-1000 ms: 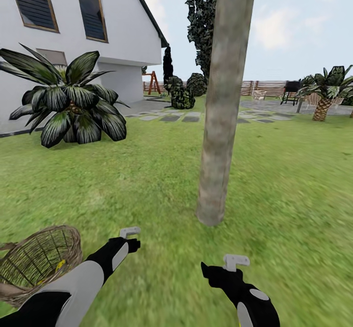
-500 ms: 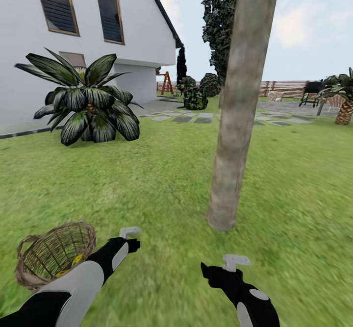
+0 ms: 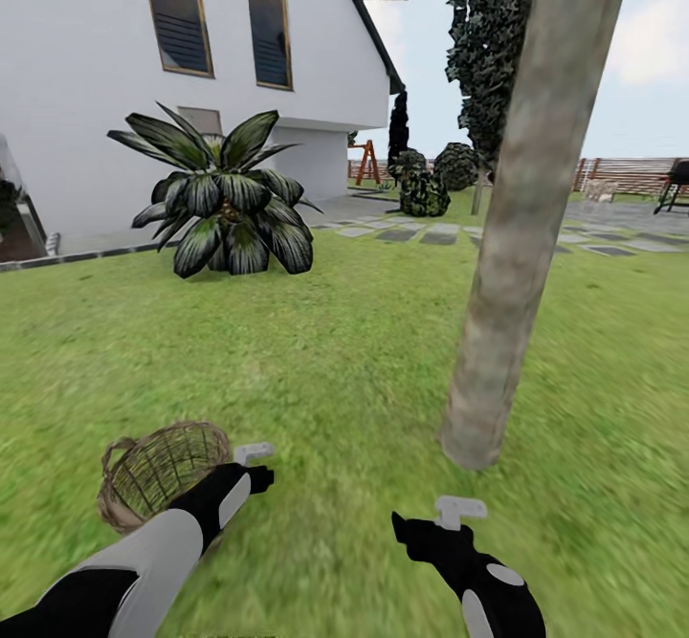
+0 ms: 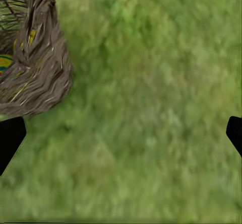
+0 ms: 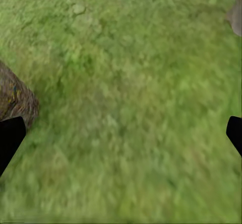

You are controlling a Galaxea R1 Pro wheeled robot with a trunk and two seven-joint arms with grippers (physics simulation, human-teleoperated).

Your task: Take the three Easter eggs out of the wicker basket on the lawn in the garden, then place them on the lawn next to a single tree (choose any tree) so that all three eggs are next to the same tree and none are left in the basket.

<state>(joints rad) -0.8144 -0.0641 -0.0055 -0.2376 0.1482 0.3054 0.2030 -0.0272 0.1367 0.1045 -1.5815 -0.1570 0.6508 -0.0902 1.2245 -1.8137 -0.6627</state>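
Still eggs (image 4: 6, 63) in wicker basket (image 3: 158, 471)

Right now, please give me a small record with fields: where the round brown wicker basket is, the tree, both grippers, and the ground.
basket: round tan-brown wicker basket on the grass, beside the left arm; yellow pieces show inside
tree: bare grey-brown trunk, ahead on the right
left gripper: open, over grass
right gripper: open, empty
ground: green lawn

I've swung the view left: the wicker basket (image 3: 165, 473) and tree (image 3: 522, 236) now sit further right; the eggs inside look blurred.
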